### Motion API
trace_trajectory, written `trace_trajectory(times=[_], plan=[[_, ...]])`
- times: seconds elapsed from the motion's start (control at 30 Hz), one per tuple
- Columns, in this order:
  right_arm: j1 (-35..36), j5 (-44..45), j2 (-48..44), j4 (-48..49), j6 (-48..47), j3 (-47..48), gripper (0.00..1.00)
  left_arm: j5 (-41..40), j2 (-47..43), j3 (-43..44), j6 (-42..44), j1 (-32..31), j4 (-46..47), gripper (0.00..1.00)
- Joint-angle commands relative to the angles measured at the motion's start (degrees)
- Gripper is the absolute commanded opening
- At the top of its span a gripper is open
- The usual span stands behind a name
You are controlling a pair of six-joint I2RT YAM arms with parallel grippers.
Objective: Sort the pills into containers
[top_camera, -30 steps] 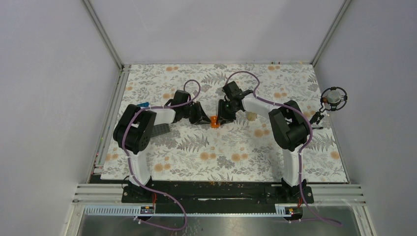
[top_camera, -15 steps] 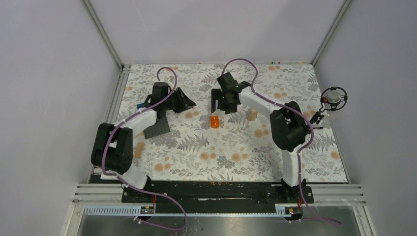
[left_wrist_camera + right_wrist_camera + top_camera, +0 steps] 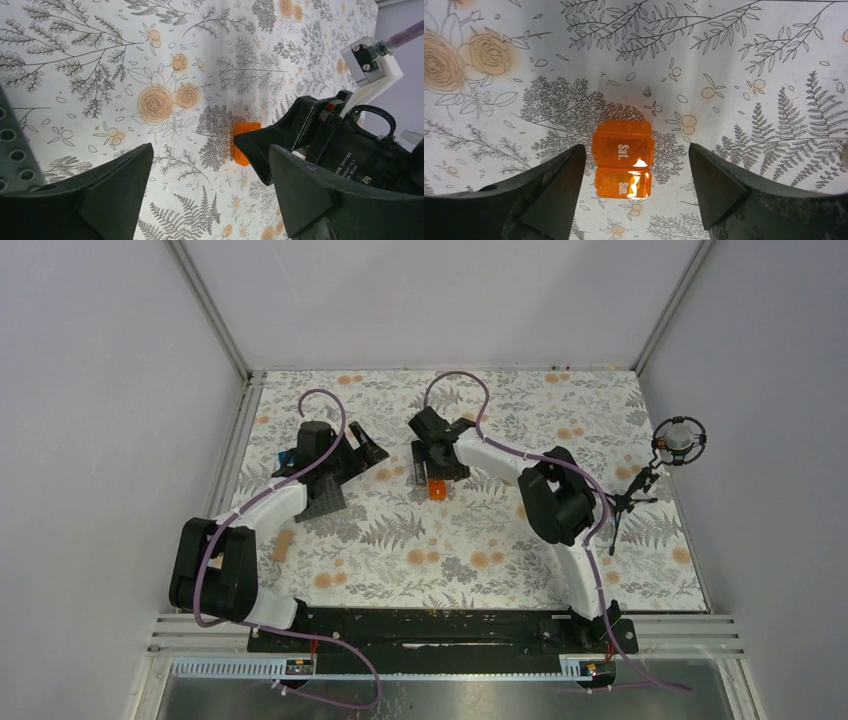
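Note:
A translucent orange hinged-lid box (image 3: 622,160), its two lids marked "Sat." and "Sun.", lies shut on the flowered table (image 3: 470,540). My right gripper (image 3: 636,146) hovers over it, open, with both fingers clear of its sides. In the top view that right gripper (image 3: 427,470) sits just left of and above the orange box (image 3: 436,489). My left gripper (image 3: 368,446) stands open to the left of the box, holding nothing. From the left wrist, only a corner of the orange box (image 3: 242,143) peeks out behind the right gripper (image 3: 320,150). No pills show.
A dark grey studded plate (image 3: 322,497) lies under the left arm, with a blue brick (image 3: 287,455) at its far left. A small tan oblong thing (image 3: 283,543) lies near the left edge. A small stand (image 3: 628,502) is at the right.
Both grippers were shut at the orange box and have opened. The left arm swung away to the left. The right gripper is still above the box, which stays on the table.

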Motion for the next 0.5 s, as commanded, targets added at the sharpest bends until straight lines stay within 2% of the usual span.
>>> trace_trajectory(times=[0.0,0.23,0.4,0.47], plan=[[0.46,3.72,1.11,-1.72,-0.05,3.41,0.81,-2.53,-2.64,-0.98,1.01,0.27,2.56,0.87],[0.49,2.94,2.67,-0.46,1.14,4.56,0.66,0.24,-0.90,-0.79,-0.06,0.27,2.76,0.85],[0.49,1.65,3.09,-0.98,2.56,5.01,0.51,2.45,0.63,-1.64,-1.84,0.27,3.83,0.84],[0.58,1.42,3.49,-1.82,2.99,5.66,0.50,3.23,1.38,-1.90,-2.37,0.27,4.06,0.84]])
